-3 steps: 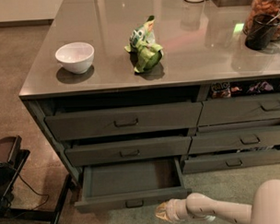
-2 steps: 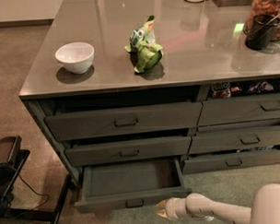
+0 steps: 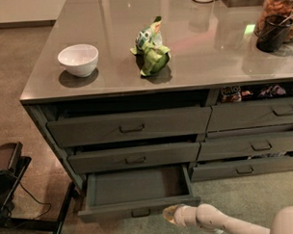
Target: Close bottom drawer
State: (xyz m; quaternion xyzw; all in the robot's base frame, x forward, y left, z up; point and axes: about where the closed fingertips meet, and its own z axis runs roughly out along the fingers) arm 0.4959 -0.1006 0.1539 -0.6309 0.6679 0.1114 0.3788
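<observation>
Low before the cabinet, at the right end of the drawer front: end effector (image 3: 172,214), tip near or touching the panel; whether spread or pressed together cannot be told.

Item: bottom drawer (image 3: 139,189), up and left of the end effector, pulled well out.

Long axis: side to side along the cabinet face. Front panel faces outward, pull (image 3: 140,212) just left of the end effector.

Step, judged: contact for the push; drawer not yet shut.

Next move calls for a level shove straight inward, kept square against racking.

Tabletop (image 3: 207,64), far above: white bowl (image 3: 78,59), green bag (image 3: 151,47).
</observation>
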